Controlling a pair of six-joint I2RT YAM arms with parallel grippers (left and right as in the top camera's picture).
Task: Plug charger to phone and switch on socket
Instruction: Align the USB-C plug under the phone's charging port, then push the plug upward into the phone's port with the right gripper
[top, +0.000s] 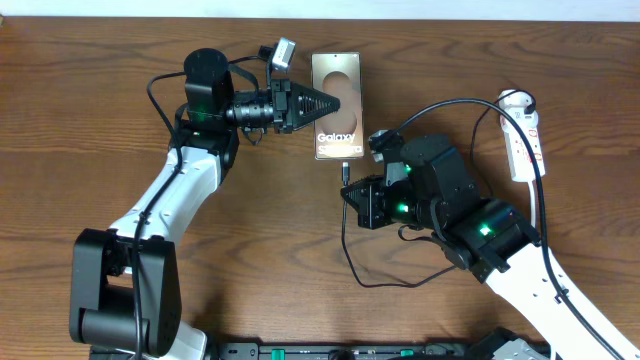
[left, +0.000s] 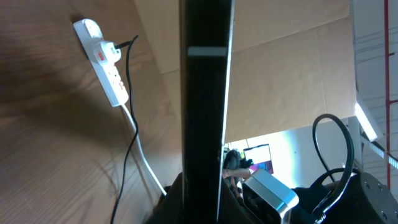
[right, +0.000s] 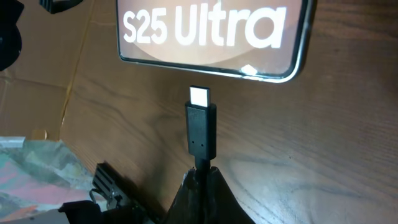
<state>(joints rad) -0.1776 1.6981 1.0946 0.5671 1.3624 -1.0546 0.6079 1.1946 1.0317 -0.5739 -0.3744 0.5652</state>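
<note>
The phone (top: 336, 92) is held face up in the air above the back middle of the table, its "Galaxy" text toward me. My left gripper (top: 322, 103) is shut on the phone's left edge; in the left wrist view the phone (left: 205, 93) is a dark upright bar between the fingers (left: 205, 202). My right gripper (right: 202, 177) is shut on the charger just behind its small plug tip (right: 201, 127). The tip points at the phone's bottom edge (right: 211, 31), a short gap away. Overhead, the tip (top: 345, 172) sits just below the phone. The socket (top: 522, 135) lies at the right with the charger's black plug in it.
The charger cable (top: 372, 282) loops on the table in front of the right arm and arcs back (top: 445, 104) to the socket. The socket (left: 102, 59) and its white cord (left: 140, 143) show in the left wrist view. The right arm's body (top: 440, 200) fills the middle right.
</note>
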